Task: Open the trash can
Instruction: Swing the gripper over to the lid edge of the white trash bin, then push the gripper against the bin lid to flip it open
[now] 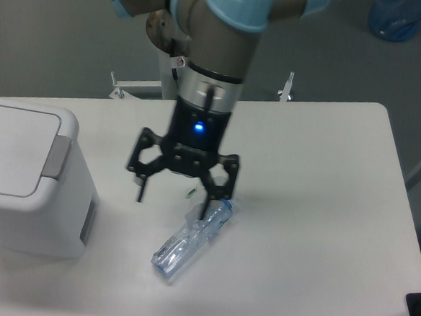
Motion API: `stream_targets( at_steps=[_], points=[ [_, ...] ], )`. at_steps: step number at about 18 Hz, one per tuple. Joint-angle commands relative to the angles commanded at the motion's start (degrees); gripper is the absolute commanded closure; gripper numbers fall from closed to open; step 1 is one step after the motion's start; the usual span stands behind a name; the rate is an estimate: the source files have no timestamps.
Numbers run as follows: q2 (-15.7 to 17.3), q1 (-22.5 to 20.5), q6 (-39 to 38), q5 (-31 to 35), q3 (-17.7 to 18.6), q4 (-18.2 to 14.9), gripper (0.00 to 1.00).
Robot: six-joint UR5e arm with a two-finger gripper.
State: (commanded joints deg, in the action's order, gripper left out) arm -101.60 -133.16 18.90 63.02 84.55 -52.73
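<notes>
The trash can [28, 181] is a large white boxy bin at the left of the table. Its flat lid is down and a grey tab [55, 156] sits on its right edge. My gripper [173, 200] hangs over the middle of the table, to the right of the bin and apart from it. Its two black fingers are spread open and hold nothing. A crushed clear plastic bottle [190, 240] with a blue cap lies on the table just below and right of the gripper; the right fingertip [207, 210] is close to its upper end.
The white table [322, 209] extends to the right and ends at a rounded far right corner. A blue water jug [399, 18] stands on the floor beyond the table at the top right. A metal frame [136, 85] shows behind the table's back edge.
</notes>
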Motion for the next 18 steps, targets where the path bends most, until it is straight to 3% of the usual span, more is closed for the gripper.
stream_targets(
  at_steps=[9,18],
  points=[
    [5.3,3.2,-0.4,0.4,8.3,0.4,0.00],
    [5.4,5.7,-0.5,0.6,9.9,0.5,0.00]
  ],
)
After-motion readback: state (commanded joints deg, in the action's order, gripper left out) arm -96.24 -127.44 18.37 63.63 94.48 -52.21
